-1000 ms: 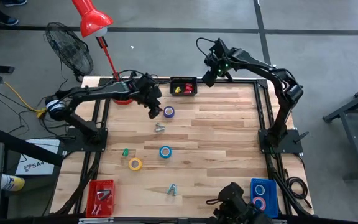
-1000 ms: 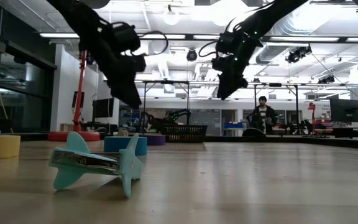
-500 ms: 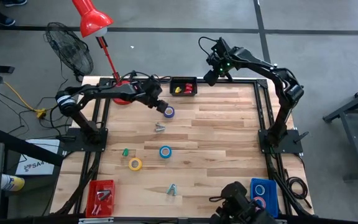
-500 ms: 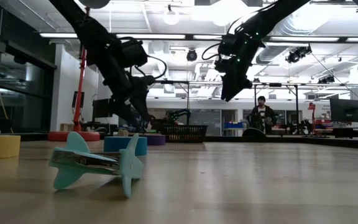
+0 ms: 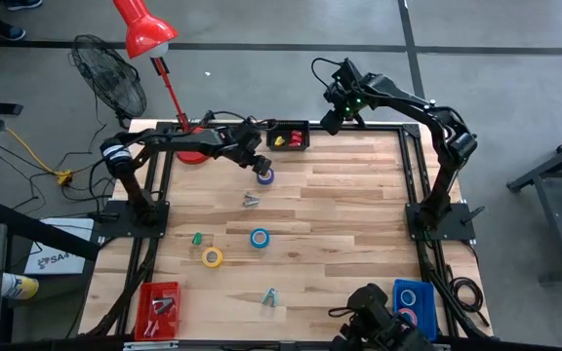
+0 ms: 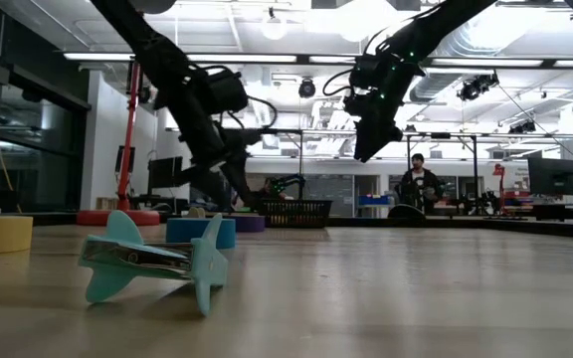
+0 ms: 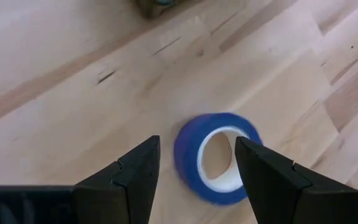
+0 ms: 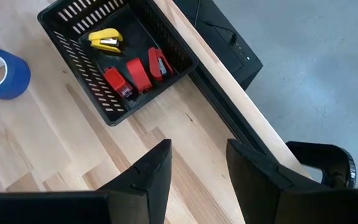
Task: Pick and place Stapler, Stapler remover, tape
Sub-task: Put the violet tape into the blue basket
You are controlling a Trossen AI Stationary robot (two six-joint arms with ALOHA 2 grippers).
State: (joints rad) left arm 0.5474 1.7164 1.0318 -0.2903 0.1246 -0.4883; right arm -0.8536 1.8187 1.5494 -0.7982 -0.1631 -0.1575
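Note:
My left gripper (image 5: 259, 165) is open and hovers just over a blue tape roll (image 7: 218, 158) that lies flat near the table's far edge (image 5: 264, 175). In the left wrist view the roll sits ahead of and between the two fingertips, untouched. My right gripper (image 5: 329, 124) is open, raised beside the black basket (image 5: 288, 136), which holds a yellow stapler (image 8: 106, 40) and red staplers (image 8: 135, 74). A teal staple remover (image 6: 152, 261) rests on its wings near the front edge. Another blue roll (image 5: 260, 237) and a yellow roll (image 5: 212, 256) lie flat mid-table.
A grey staple remover (image 5: 250, 200) and a green one (image 5: 197, 238) lie on the table. A red bin (image 5: 159, 302) and a blue bin (image 5: 413, 304) with tape rolls stand at the near edge. A red lamp (image 5: 144, 29) stands on the table's far left corner, and a fan (image 5: 107, 73) beyond it.
My left gripper has moved toward the table's right and far side and come down toward the blue tape roll beside the basket, its arm stretching out. The right arm has kept almost still.

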